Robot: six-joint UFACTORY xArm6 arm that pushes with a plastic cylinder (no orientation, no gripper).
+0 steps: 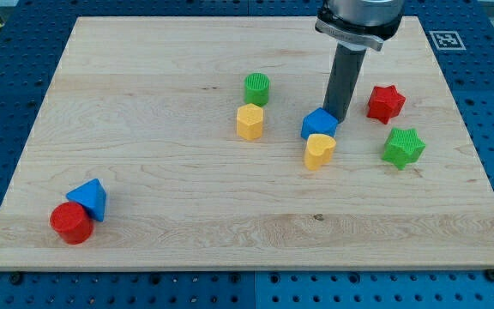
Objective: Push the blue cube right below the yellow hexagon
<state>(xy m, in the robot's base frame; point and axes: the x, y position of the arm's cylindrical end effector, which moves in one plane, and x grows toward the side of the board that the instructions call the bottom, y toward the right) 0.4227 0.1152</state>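
- My tip point(340, 117), a plain rod and no jawed end effector, touches the blue cube point(319, 124) at its upper right.
- Blue cube lies right of centre on the surface point(161, 103), against a yellow heart point(319, 150).
- Yellow hexagon point(250, 122) sits left of the cube, apart.

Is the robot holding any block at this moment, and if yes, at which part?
Nothing is held; there is only a rod. My tip stands at the top-right edge of the blue cube, apparently touching it.

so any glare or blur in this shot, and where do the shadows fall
Camera view: sharp throughout, lighting even and soft, no strong glare on the wooden board. Shadows are faint and short, hugging each block's base. My tip sits against the blue cube, upper right side.
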